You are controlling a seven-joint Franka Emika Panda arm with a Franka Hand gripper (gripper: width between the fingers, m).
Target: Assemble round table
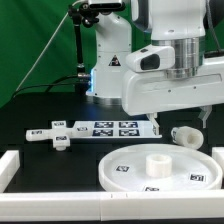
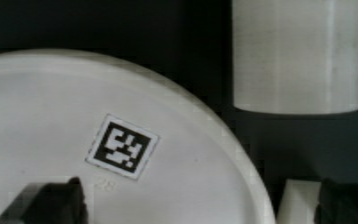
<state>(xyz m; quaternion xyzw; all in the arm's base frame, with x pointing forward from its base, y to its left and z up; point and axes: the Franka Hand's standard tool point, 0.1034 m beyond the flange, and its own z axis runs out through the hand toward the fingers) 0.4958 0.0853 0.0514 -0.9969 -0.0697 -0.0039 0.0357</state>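
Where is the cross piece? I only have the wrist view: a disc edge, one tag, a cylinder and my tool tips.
Observer: The cross piece lies flat on the black tabletop, at the exterior view's left, beside the marker board.
Operator: Is there anything on the disc beyond my frame?
Observer: Yes, the disc has a short raised hub at its middle.
Operator: What is in front of the disc?
Observer: A white rail runs along the tabletop's near edge.
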